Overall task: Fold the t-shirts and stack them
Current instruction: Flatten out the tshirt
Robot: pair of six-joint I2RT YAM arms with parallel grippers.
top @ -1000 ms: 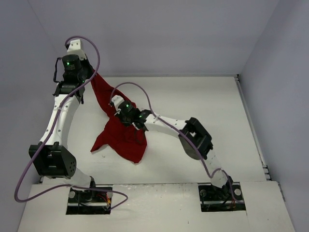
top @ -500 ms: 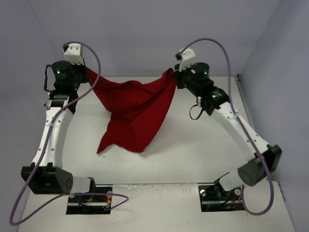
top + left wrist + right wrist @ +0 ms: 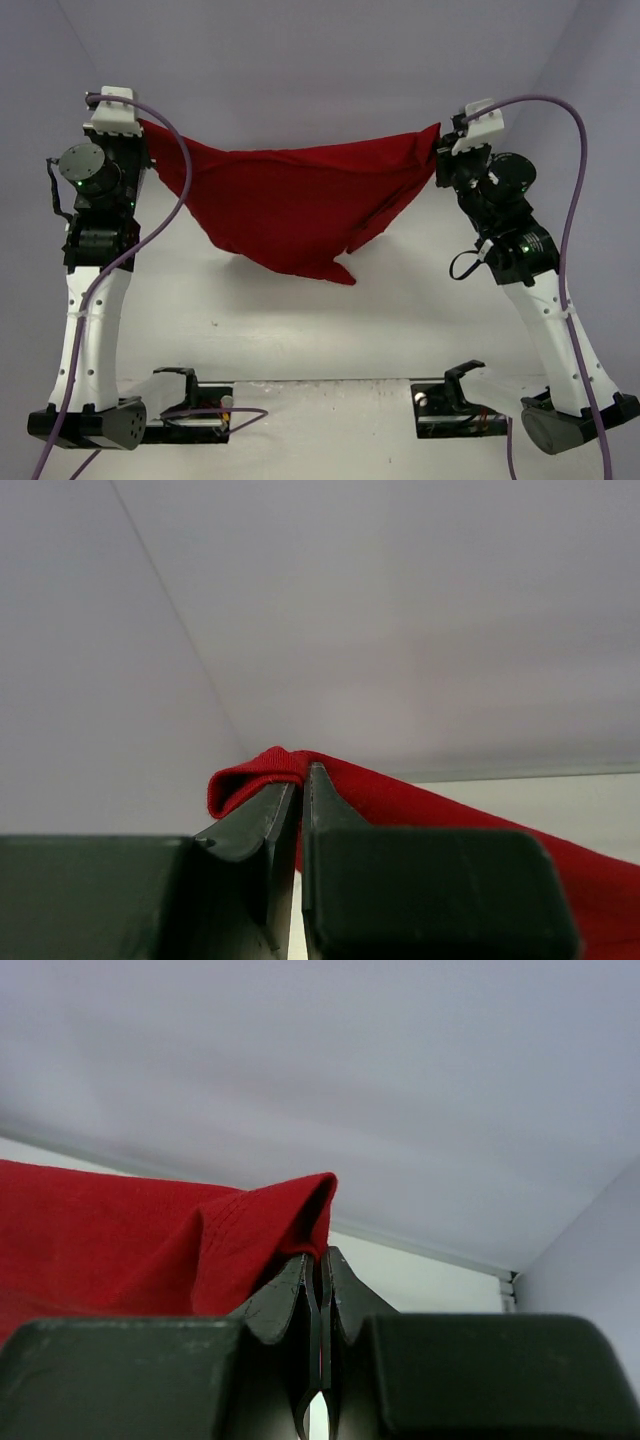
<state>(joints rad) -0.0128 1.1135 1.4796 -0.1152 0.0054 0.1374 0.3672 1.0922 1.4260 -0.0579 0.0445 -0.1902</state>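
Note:
A dark red t-shirt point(image 3: 290, 200) hangs in the air, stretched wide between my two raised arms, its lower part drooping toward the table. My left gripper point(image 3: 143, 128) is shut on its left corner; in the left wrist view the cloth point(image 3: 255, 772) folds over the closed gripper point(image 3: 300, 776). My right gripper point(image 3: 438, 140) is shut on its right corner; in the right wrist view the hem point(image 3: 270, 1220) is pinched in the gripper point(image 3: 322, 1258).
The white table point(image 3: 400, 300) lies below, boxed in by pale walls at back and sides. The two arm bases point(image 3: 185, 410) sit at the near edge. Purple cables point(image 3: 570, 200) loop from both arms.
Both arms have lifted and swung outward, pulling the shirt up off the table and spreading it from a bunched drape into a wide hanging sheet.

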